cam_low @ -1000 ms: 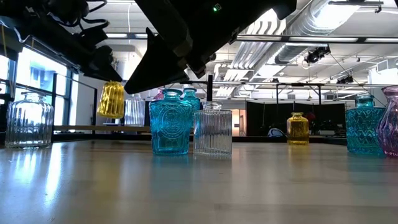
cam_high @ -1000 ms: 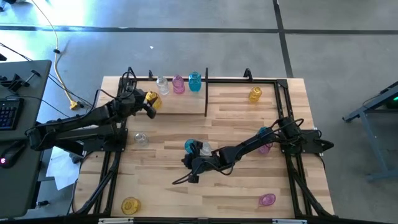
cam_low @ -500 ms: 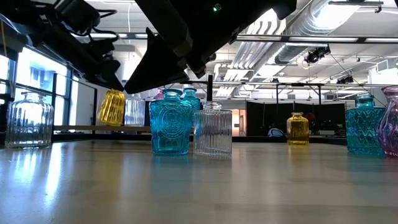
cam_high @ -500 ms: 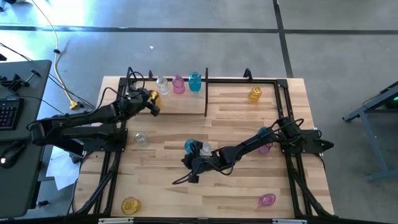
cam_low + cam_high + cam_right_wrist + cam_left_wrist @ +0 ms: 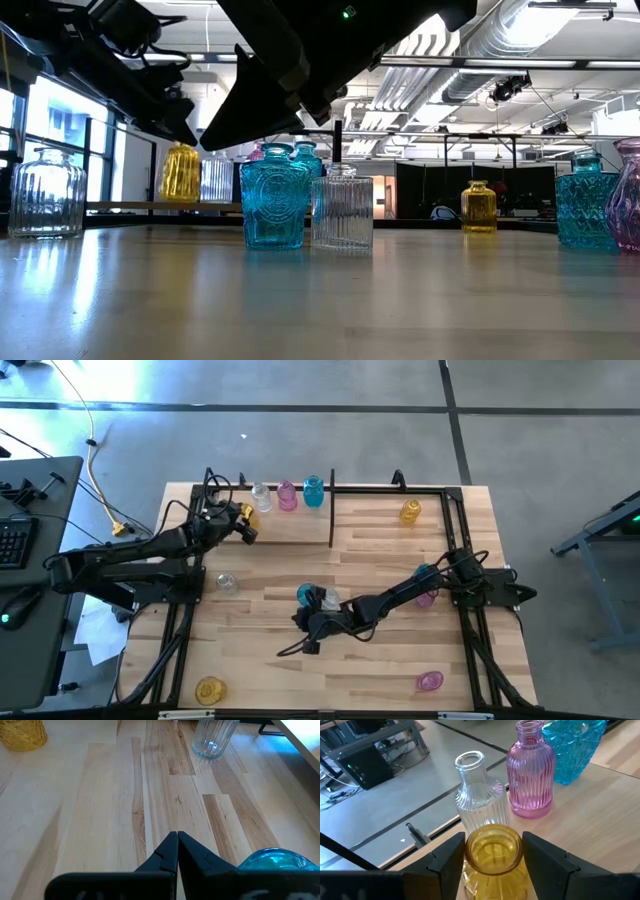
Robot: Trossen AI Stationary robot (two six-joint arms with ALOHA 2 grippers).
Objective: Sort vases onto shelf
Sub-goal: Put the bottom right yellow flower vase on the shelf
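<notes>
Your left claw is opening around a yellow vase, one finger on each side of its neck, at the back-left part of the counter inside the shelf. In the low view that yellow vase stands upright at the level of the shelf floor; you cannot tell whether it is touching down. Just beside it along the shelf's back rail stand three more: a clear vase, a pink vase and a teal vase, in a row.

Your right claw is near the counter's middle, its fingers pressed together and holding nothing. A teal jar and a clear ribbed jar stand just beside it.

Counting from above you have ten vases in view: three yellow, three teal, two clear, two pink... actually three clear, three yellow, three teal and three pink make twelve. The others: a yellow one at the counter's back right, a clear one near the left edge, a yellow one at the front-left corner, a pink one at the front right, and a teal and pink pair by the right arm.
</notes>
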